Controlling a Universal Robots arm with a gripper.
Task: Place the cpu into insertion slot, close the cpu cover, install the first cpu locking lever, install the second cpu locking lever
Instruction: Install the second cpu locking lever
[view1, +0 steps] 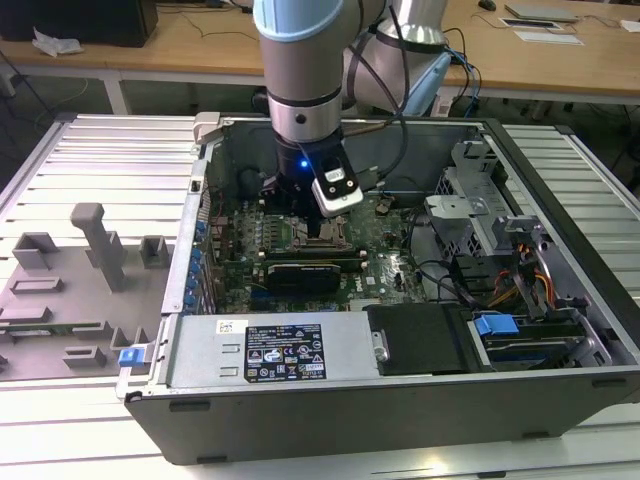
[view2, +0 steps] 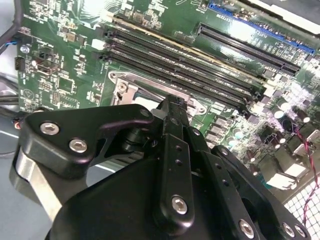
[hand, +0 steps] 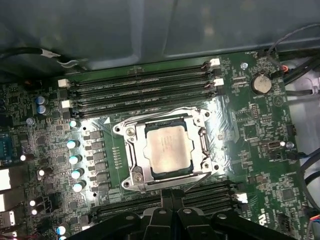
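- The exterior view looked down from in front of the open computer case (view1: 400, 400), a little way off, taking in the arm (view1: 305, 90) and the table (view1: 60, 400).
- The first wrist view faced the motherboard (hand: 260, 130) closely, almost straight down.
- The second wrist view looked obliquely past the gripper (view2: 172, 112) at that same board (view2: 65, 75).

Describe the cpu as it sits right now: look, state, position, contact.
The cpu is a flat square chip with a pale silver-grey metal top, dull and slightly smudged. In the first wrist view it lies level in the insertion slot, with the cpu cover, a silver frame plate, down around it so its top shows through the window. Memory slots run along two opposite sides of the socket. The hand hovers at the socket's edge, not touching the chip and holding nothing.
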